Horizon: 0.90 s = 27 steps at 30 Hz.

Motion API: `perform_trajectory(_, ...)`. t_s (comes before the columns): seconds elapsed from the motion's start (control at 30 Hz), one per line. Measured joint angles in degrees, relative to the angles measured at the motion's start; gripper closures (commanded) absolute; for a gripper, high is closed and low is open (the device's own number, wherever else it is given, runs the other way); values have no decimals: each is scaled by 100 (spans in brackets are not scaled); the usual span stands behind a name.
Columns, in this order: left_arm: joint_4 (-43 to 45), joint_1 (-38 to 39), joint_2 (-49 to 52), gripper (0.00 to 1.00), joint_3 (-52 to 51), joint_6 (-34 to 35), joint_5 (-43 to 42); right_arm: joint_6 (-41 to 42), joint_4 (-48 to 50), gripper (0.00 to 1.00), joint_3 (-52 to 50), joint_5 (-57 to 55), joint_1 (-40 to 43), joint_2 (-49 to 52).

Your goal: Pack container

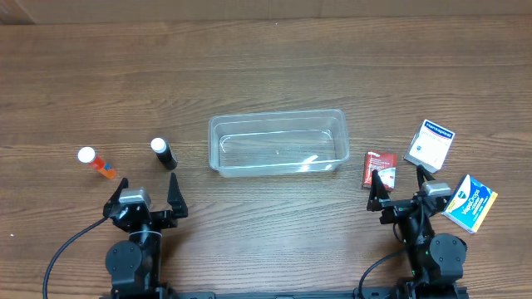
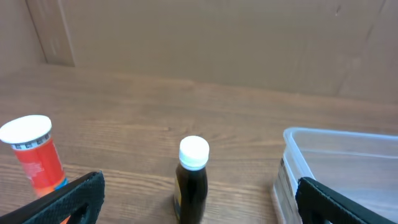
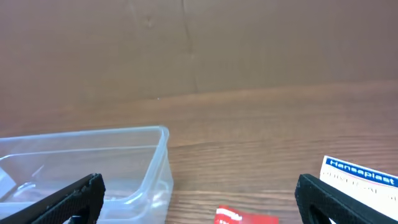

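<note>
The clear plastic container sits empty at the table's middle; it also shows in the left wrist view and the right wrist view. My left gripper is open and empty, just in front of a dark bottle with a white cap. An orange bottle with a white cap lies to its left. My right gripper is open and empty, just in front of a red box.
A white and blue box stands right of the red box. A blue and yellow box lies at the far right, beside my right arm. A cardboard wall stands behind the table.
</note>
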State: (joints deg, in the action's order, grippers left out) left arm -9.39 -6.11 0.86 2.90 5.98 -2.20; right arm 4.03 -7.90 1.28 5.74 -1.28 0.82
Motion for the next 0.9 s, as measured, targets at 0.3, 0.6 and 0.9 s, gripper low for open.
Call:
perform_trajectory(0.3,-1515,0,501,0,2022,9,-59,175,-1080,0,1596,2,0,1239)
perform_trajectory(0.6,-3832,0,3139,0,4546,162,114,417,-3921,0,4750,7,2,4212)
perform_trajectory(0.9,-6452,0,6039,0,7355,177,39,472,-6201,0,6994,44,420,6505)
